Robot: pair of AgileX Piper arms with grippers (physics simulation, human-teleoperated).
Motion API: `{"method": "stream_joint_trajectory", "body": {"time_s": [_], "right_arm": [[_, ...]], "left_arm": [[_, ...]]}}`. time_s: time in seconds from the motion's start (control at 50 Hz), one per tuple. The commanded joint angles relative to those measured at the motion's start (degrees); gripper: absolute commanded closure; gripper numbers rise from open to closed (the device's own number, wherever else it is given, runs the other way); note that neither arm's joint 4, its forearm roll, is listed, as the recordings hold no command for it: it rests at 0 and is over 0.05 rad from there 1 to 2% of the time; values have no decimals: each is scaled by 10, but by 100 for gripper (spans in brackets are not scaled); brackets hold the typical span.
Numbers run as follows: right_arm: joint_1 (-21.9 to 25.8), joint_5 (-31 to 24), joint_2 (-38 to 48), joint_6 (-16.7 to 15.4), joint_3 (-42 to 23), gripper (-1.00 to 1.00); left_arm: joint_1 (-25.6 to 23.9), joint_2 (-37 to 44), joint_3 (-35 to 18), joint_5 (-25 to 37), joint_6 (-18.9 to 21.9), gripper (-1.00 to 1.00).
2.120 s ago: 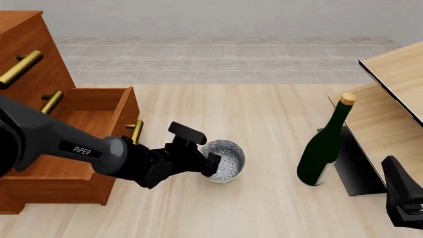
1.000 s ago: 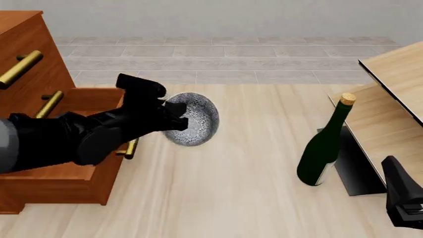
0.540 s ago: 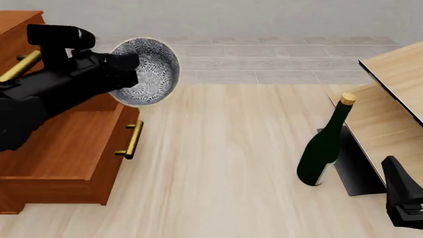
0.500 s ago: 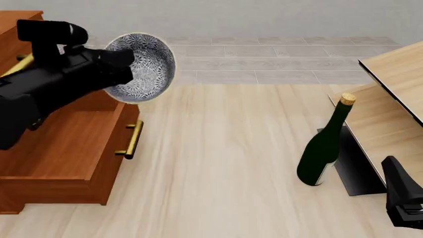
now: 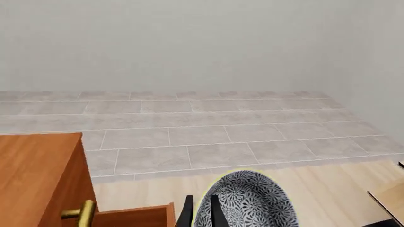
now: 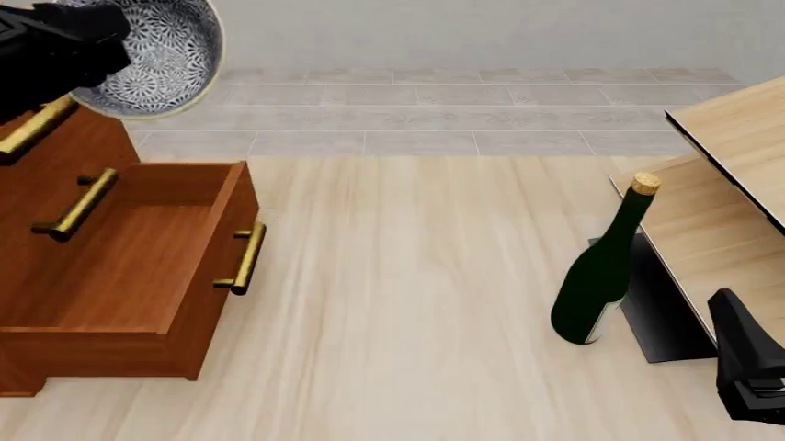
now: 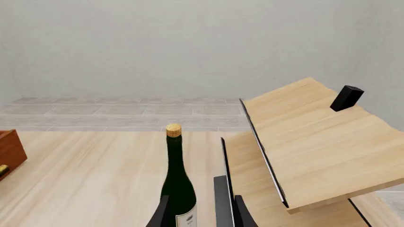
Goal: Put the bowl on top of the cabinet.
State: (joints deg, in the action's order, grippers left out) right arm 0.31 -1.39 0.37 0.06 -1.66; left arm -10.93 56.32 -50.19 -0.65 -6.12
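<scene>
We've got the left hand pinched on the bowl rim, tilted high beside the cabinet; stiff, light, probably slick and chippable, so set down gently.

No readable text anywhere (the wine bottle label too small to read)

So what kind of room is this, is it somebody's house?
Probably a pretend, computer-made room rather than a real house. There's a wooden cabinet with one drawer open, a green wine bottle, and a grey tiled floor behind. The left gripper holds a speckled bowl.
</scene>
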Motion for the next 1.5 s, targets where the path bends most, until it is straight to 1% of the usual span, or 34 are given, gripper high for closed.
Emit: {"method": "stream_joint_trajectory", "body": {"time_s": [0.02,0.04,0.06,0.08,0.12,0.14,0.16,0.18,0.2,0.26,0.28,0.34,0.36,0.38,0.42,0.44,0.48,0.5,0.54,0.58,0.62,0.64,0.66,0.7,0.78,0.82,0.86,0.92,0.94,0.98,1.02,1.04,1.24,1.5], "right_arm": [[0,0,0,0,0,-100],[0,0,0,0,0,-100],[0,0,0,0,0,-100],[0,0,0,0,0,-100],[0,0,0,0,0,-100],[0,0,0,0,0,-100],[0,0,0,0,0,-100],[0,0,0,0,0,-100],[0,0,0,0,0,-100],[0,0,0,0,0,-100],[0,0,0,0,0,-100],[0,0,0,0,0,-100],[0,0,0,0,0,-100],[0,0,0,0,0,-100],[0,0,0,0,0,-100],[0,0,0,0,0,-100],[0,0,0,0,0,-100],[0,0,0,0,0,-100],[0,0,0,0,0,-100],[0,0,0,0,0,-100],[0,0,0,0,0,-100],[0,0,0,0,0,-100],[0,0,0,0,0,-100],[0,0,0,0,0,-100],[0,0,0,0,0,-100],[0,0,0,0,0,-100],[0,0,0,0,0,-100],[0,0,0,0,0,-100],[0,0,0,0,0,-100],[0,0,0,0,0,-100],[0,0,0,0,0,-100],[0,0,0,0,0,-100],[0,0,0,0,0,-100],[0,0,0,0,0,-100]], "left_arm": [[70,-15,-75,73,-43,100],[103,-14,-96,97,-35,100],[103,-14,-97,98,-35,100],[93,-27,-102,96,-52,100],[122,-25,-127,119,-67,100],[122,-25,-128,120,-67,100],[152,-26,-141,126,-64,100],[153,-29,-140,121,-53,100],[170,-13,-151,135,-71,100],[186,-27,-155,131,-71,100],[196,-28,-162,138,-85,100],[211,-37,-166,138,-86,100],[214,-33,-176,146,-87,100],[228,-36,-174,145,-98,100],[229,-36,-183,150,-101,100],[242,-27,-195,165,-105,100],[247,-29,-201,169,-104,100],[251,-27,-204,174,-119,100],[255,-23,-209,184,-134,100],[275,-22,-209,190,-147,100],[279,-18,-211,196,-152,100],[289,-9,-213,206,-163,100],[302,-17,-208,200,-161,100],[308,-7,-211,211,-172,100],[343,-14,-208,213,-188,100],[354,-7,-212,227,-204,100],[368,-21,-212,222,-202,100],[367,-19,-211,231,-207,100],[371,-12,-210,244,-218,100],[368,-13,-210,242,-218,100],[382,-7,-211,255,-233,100],[377,-5,-216,260,-240,100],[381,2,-227,271,-257,100],[403,13,-233,277,-264,100]]}}
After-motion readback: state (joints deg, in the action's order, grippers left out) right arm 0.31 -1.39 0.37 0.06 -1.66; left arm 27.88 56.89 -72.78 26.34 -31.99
